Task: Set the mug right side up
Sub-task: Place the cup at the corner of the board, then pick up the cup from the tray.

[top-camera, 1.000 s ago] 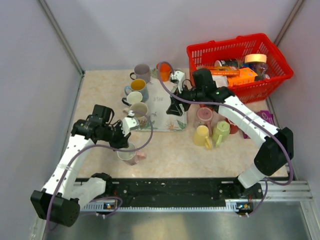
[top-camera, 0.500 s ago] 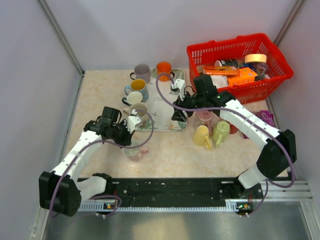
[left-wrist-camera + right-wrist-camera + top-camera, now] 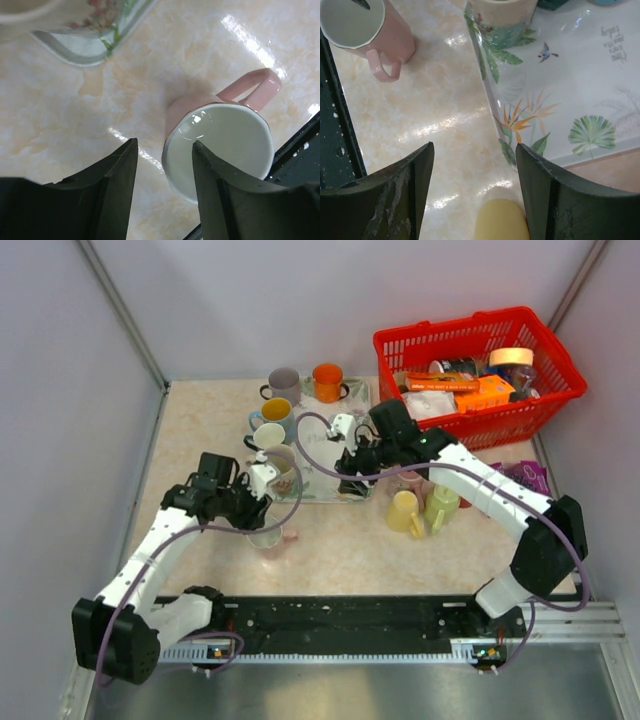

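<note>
We see the left gripper (image 3: 162, 165) with jaws apart, gripping nothing — the pink mug (image 3: 220, 145) stands just below it, mouth up, axis vertical, handle pointing away. The right gripper (image 3: 472, 165), also spread and empty, hangs farther off over the tray (image 3: 560, 100) edge.

pink mug (image 3: 220, 142), floral tray (image 3: 580, 75), red basket (image 3: 515, 423)

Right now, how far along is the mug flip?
Done: the pink mug stands mouth up on the table. In hand: nothing; the left gripper is open, jaws apart over its rim, and the right gripper hangs open over the tray edge. Left: lift the left arm clear.
</note>
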